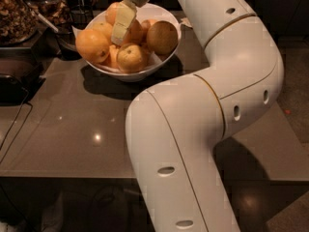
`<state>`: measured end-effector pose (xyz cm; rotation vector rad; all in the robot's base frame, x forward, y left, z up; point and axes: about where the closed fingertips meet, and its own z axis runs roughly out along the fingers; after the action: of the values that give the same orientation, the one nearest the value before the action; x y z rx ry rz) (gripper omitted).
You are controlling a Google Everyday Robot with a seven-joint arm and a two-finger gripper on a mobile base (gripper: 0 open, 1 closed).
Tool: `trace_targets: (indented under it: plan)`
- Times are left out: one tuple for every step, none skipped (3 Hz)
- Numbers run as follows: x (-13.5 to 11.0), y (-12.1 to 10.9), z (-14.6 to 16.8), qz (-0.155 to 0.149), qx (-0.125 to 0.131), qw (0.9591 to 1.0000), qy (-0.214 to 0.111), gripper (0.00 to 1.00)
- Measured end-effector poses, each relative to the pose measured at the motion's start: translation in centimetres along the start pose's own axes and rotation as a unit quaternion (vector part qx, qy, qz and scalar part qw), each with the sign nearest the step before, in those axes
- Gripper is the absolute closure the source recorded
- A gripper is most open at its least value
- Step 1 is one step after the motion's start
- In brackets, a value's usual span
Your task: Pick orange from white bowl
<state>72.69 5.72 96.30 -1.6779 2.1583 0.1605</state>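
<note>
The white bowl (163,12) stands at the far side of the grey counter and holds several oranges. A large orange (91,45) lies at its left, a smaller one (131,57) at the front, a darker brownish one (161,36) at the right. My gripper (121,33) reaches down from the top edge into the middle of the bowl, among the oranges. Its cream-coloured end lies against the fruit in the centre. My white arm bends across the right and front of the view.
Dark glass jars with nuts (17,16) and a utensil holder (63,30) stand left of the bowl. A black appliance (14,81) with a cable sits at the left edge. The grey counter (72,129) stretches in front of the bowl.
</note>
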Motion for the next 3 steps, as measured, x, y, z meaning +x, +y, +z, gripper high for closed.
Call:
trace_targets:
  plan:
    - [-0.24,0.27,-0.15,-0.002,-0.006,0.9999,-0.008,0.18]
    - [-0.31,0.39,-0.41,0.0,-0.008,0.9999,-0.013,0.28]
    - [-0.33,0.4,-0.72,-0.002,-0.007,0.9998,-0.017,0.32]
